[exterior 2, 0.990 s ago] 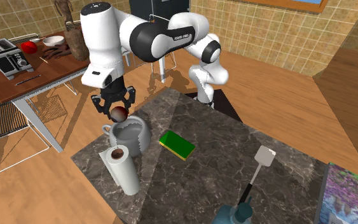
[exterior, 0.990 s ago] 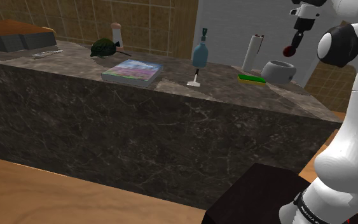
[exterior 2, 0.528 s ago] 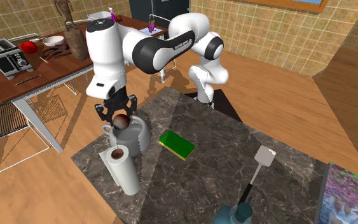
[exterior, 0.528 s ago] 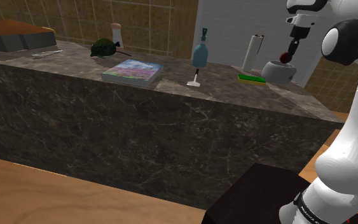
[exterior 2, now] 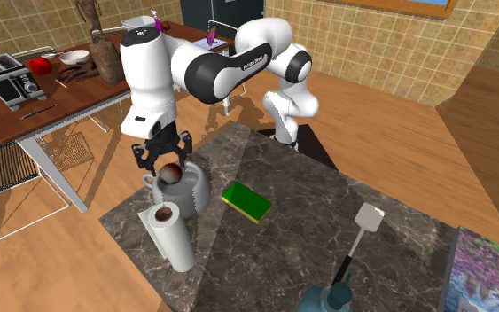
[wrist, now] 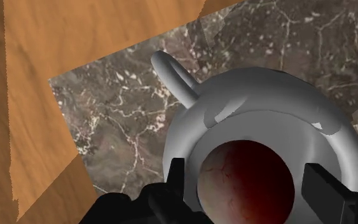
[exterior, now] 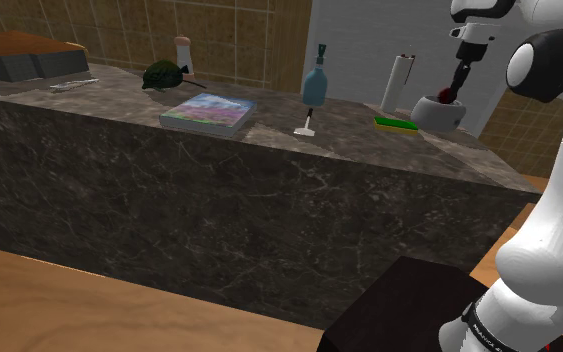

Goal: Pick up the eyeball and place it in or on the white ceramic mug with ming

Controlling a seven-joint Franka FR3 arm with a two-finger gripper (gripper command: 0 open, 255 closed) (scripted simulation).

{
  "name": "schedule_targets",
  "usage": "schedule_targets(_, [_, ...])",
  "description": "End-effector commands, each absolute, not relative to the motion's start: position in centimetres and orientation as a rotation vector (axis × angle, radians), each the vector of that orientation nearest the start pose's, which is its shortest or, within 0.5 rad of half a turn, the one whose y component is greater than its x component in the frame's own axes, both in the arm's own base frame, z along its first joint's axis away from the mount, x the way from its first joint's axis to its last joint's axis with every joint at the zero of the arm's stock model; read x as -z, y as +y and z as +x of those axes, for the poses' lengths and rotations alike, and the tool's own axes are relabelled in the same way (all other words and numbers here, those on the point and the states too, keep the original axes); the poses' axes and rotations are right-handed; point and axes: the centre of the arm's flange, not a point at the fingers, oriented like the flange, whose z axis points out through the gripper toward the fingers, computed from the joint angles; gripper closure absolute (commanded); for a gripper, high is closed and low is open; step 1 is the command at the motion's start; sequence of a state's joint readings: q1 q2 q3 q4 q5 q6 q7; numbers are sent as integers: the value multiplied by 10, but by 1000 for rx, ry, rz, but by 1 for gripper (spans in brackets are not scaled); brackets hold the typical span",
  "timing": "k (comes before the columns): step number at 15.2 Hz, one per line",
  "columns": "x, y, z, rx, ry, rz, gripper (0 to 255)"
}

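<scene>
Now: hand (exterior 2: 162, 158) with fingers spread, clear of the dark red eyeball (wrist: 244, 181), which lies in the mouth of the grey mug (wrist: 266, 95) on the counter (wrist: 120, 127).

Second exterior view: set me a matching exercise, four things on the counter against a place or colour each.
1 eyeball
2 sponge
3 paper towel roll
4 spatula

A green, lying beside the mug
B dark red, at the mug's mouth
C white, upright by the counter corner
D pale blade, dark handle

Pairs: 1-B; 2-A; 3-C; 4-D
</scene>
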State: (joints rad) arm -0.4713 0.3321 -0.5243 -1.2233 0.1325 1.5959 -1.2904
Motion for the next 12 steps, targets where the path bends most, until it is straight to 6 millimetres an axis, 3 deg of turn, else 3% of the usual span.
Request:
schedule_targets(1, [-612,-498,413,11,-527,-3186,0])
schedule_targets(5, [-612,-498,413,11,-527,-3186,0])
schedule_targets(9, [-662,-494,412,11,-527,-3186,0])
schedule_targets(12, [-662,-494,412,11,-527,-3186,0])
